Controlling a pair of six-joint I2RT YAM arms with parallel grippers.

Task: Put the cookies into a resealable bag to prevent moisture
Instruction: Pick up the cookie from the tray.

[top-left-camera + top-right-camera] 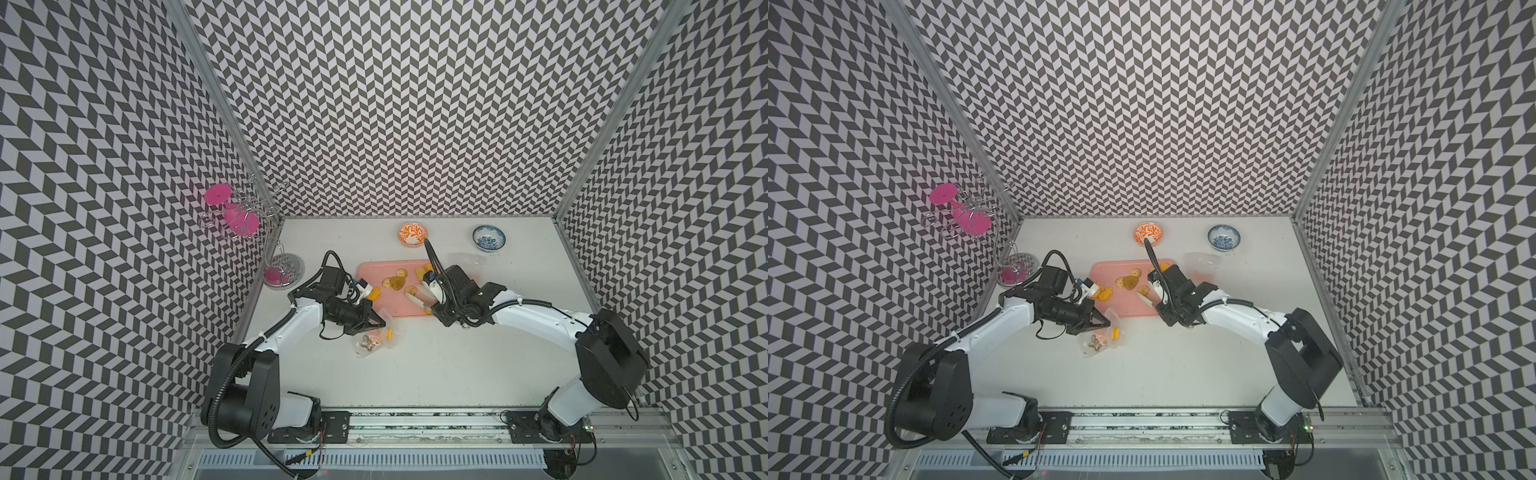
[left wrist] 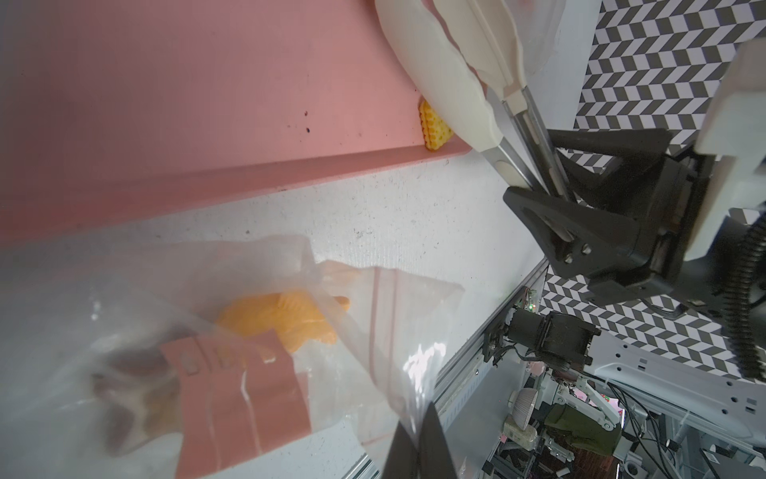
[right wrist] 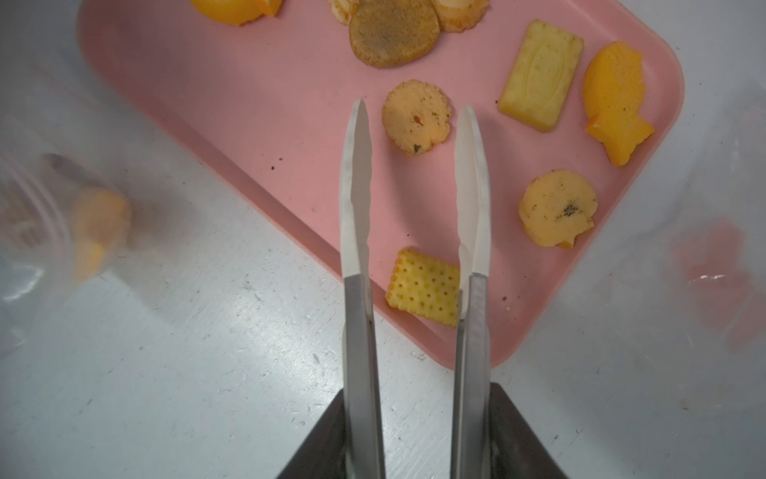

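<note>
Right gripper (image 3: 416, 435) is clamped on the metal handles of the tongs (image 3: 359, 315). The tongs stand apart with nothing between their white tips. The tips hang over the pink tray (image 3: 248, 103), flanking a speckled round cookie (image 3: 416, 117); whether they touch the tray, I cannot tell. A dotted square cracker (image 3: 425, 286) lies further back between the tong arms, against or just under one of them. The other cookies (image 3: 543, 74) lie loose on the tray: a rectangle, a fish and some overlapping rounds. Left gripper (image 1: 377, 323) is closed tight, apparently pinching the rim of the bag (image 1: 376, 338). The bag lies on the table (image 3: 166, 331) just beside the tray's near edge, with an orange fish (image 2: 286, 319) and a dark, blurred piece inside. How wide its mouth gapes is not discernible.

Risks noted:
1. Closing the tongs here could shove or crack the square cracker, or push it over the low rim.
2. The round cookie is thin and flat, so the smooth tips may ride over it and flick it away, and a hard squeeze would likely snap it.
3. The bag is limp and held at one point, so the mouth could sag shut and a cookie would land on the table.
4. The arms work close together, so at hand-over the tongs could knock the left gripper or drag the bag.
</note>
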